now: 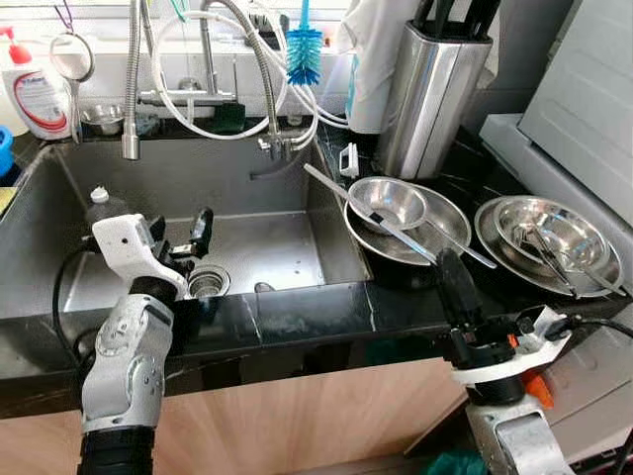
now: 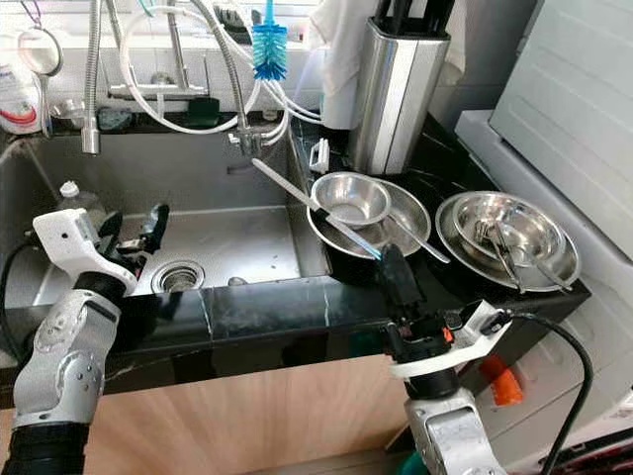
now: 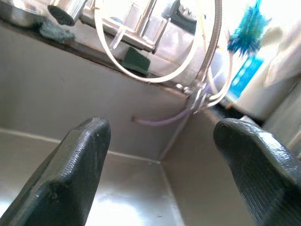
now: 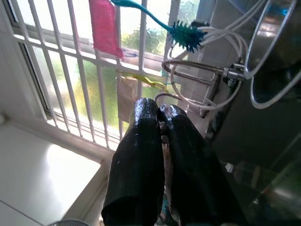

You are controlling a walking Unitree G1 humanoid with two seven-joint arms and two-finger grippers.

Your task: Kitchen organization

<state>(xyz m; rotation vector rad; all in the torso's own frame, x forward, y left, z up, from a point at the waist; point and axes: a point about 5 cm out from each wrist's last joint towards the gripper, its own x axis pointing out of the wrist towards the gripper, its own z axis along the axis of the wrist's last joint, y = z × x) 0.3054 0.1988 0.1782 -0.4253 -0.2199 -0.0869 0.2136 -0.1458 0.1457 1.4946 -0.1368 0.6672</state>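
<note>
Head stereo pair: both eyes look forward and down from above the counter edge onto the sink (image 1: 247, 247) and the black counter (image 1: 465, 198) beside it, at moderate range. The two views share nearly the whole scene; the right eye view sits slightly shifted.

Left wrist view: close, just above the sink, facing along its own fingers (image 3: 70, 174) toward the back wall and the faucet hoses (image 3: 207, 70).

Right wrist view: close, tilted upward along its fingers (image 4: 155, 165) toward the barred window (image 4: 75, 70). Shared with the head views: the blue bottle brush (image 1: 304, 49).
</note>
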